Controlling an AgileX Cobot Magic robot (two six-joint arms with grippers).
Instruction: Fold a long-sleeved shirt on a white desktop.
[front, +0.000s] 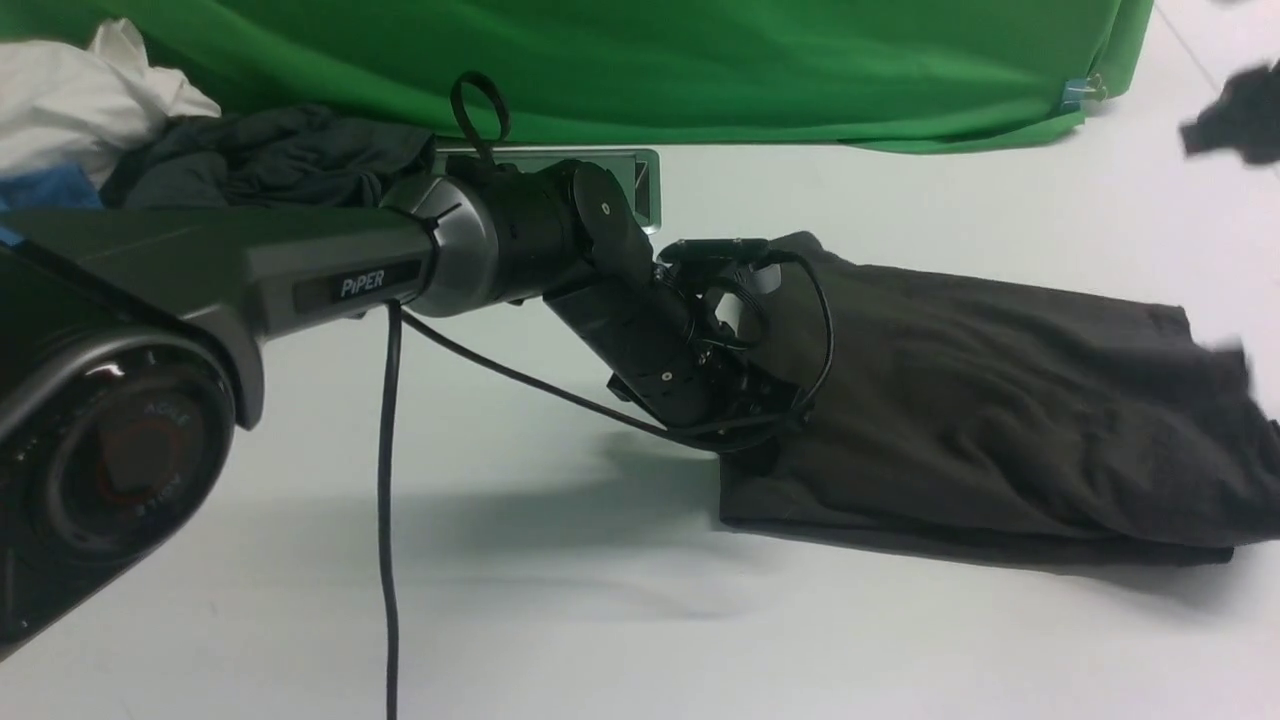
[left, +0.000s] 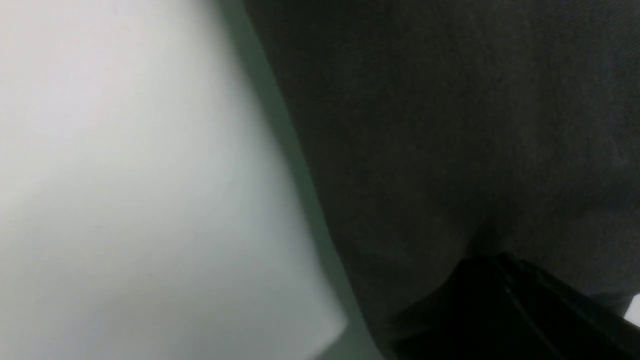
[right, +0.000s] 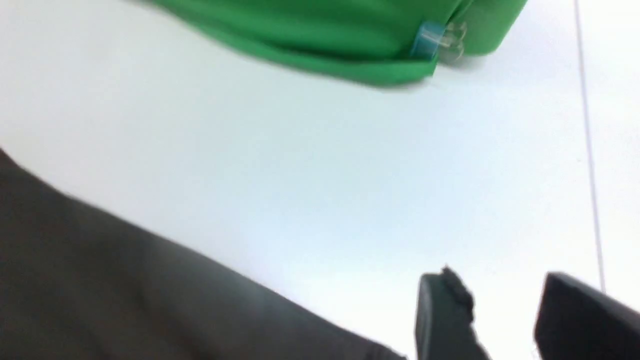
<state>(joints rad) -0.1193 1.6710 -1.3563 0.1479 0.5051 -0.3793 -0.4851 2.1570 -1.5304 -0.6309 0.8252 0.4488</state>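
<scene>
The long-sleeved shirt (front: 1000, 400), dark olive-brown, lies as a folded bundle on the right half of the white desktop (front: 560, 600). My left arm reaches across to the bundle's left edge, where the left gripper (front: 770, 400) is buried in the cloth. In the left wrist view the dark fingers (left: 500, 300) lie together with the shirt (left: 450, 125) puckered at their tip. The right gripper (front: 1235, 115) hovers blurred at the far right, above the table. Its right wrist view shows the gripper (right: 502, 285) open with nothing between the fingers, beside the shirt's edge (right: 100, 280).
A green cloth (front: 700, 60) hangs along the back, pinned with a blue clip (front: 1075, 93). The silver-framed hatch (front: 645, 185) shows behind my left wrist. A grey-teal garment (front: 270, 155), white fabric (front: 80, 90) and a blue garment (front: 45, 185) are piled at back left. A black cable (front: 385, 500) hangs down.
</scene>
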